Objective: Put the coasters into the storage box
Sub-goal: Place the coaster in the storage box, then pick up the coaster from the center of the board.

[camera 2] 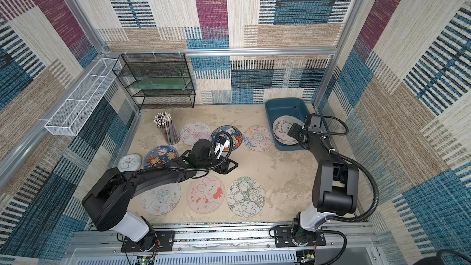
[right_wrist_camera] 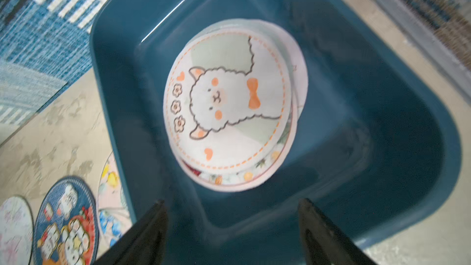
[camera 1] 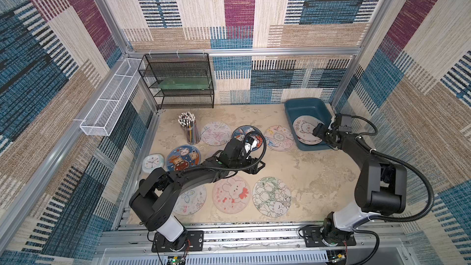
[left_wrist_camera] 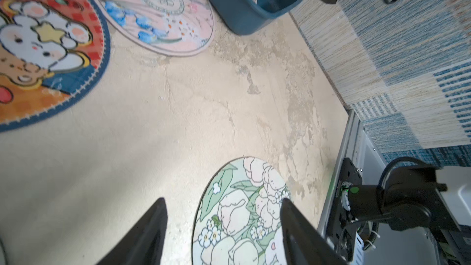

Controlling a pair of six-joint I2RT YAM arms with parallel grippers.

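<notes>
The dark teal storage box (camera 1: 293, 105) (right_wrist_camera: 382, 103) stands at the back right. In it lies a small stack of coasters with an alpaca coaster (camera 1: 304, 126) (right_wrist_camera: 229, 98) on top. My right gripper (camera 1: 319, 131) (right_wrist_camera: 230, 202) hangs open just above the box's near end, holding nothing. Several coasters lie on the table, among them a tulip coaster (camera 1: 271, 196) (left_wrist_camera: 242, 215), a pink bunny one (camera 1: 230, 195) and a dark blue one (camera 1: 244, 135). My left gripper (camera 1: 256, 166) (left_wrist_camera: 223, 200) is open over the mid table, above the tulip coaster's far edge, apart from it.
A cup of pencils (camera 1: 189, 128) and a small white clock (camera 1: 153, 163) stand on the left side. A black mesh rack (camera 1: 178, 80) sits at the back left, and a white wire basket (camera 1: 109, 100) hangs on the left wall. Patterned walls enclose the table.
</notes>
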